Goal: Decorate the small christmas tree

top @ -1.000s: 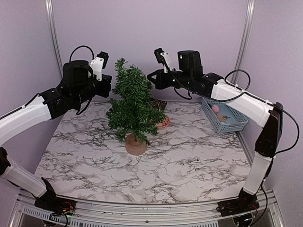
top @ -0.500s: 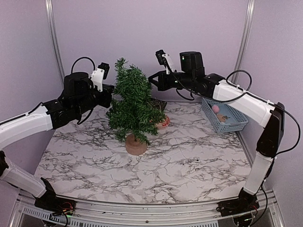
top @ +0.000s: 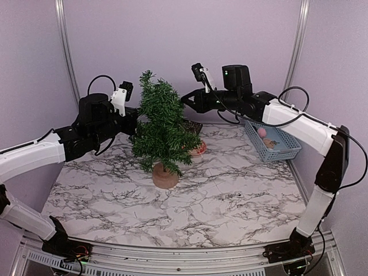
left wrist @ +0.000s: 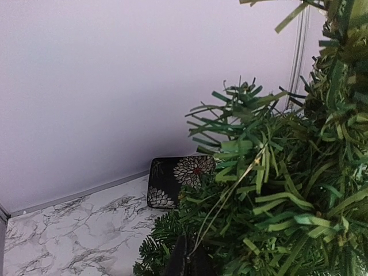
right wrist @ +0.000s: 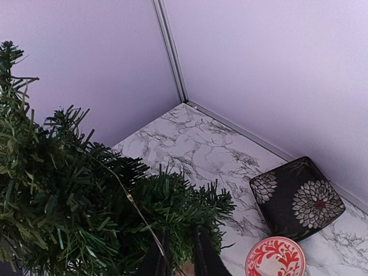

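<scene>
Small christmas tree (top: 161, 123) was dk green; its round base (top: 165, 176) tan. Thin wire (left wrist: 229, 198) thru the branches was pale gold. Counter (top: 230, 195) was white marble w/ grey-blk veins. Walls (top: 230, 34) lilac. Sq dish (right wrist: 297, 198) was blk w/ white flowers, red centres. Round dish (right wrist: 275, 260) red-on-white patterned. Basket (top: 275, 154) lt blue, pink ball (top: 261, 132) inside. Arms (top: 290, 118) white w/ blk joints.

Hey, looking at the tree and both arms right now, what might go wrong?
The thin strand runs from the left gripper across the small christmas tree; a pull might tip the tree on its round base. The strand may also snag on needles, or slide off near the right gripper.
</scene>
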Robot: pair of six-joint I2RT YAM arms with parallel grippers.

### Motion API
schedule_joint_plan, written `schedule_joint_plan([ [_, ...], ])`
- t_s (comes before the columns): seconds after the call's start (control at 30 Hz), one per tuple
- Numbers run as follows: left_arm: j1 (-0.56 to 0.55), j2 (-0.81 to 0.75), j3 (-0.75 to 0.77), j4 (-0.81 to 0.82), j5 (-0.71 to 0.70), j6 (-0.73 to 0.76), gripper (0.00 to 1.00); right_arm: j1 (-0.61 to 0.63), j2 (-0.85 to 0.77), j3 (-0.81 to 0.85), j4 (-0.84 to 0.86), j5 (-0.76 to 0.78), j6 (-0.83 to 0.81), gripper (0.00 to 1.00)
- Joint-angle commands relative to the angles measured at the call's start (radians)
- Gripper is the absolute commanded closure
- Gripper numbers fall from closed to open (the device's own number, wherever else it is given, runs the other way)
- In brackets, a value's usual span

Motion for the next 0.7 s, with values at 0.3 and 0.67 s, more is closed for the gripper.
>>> schedule_joint_plan([
  [0.3,0.008,-0.053,-0.025,0.008,0.016,-0.020,1.00,-0.062,-0.218,-0.191,0.103,-0.079,0.033,0.51],
  [0.67,0.011,-0.109,-0.005,-0.036,0.010,-0.012,0.72,-0.084,-0.389,-0.469,0.146,-0.121,0.032,0.33],
])
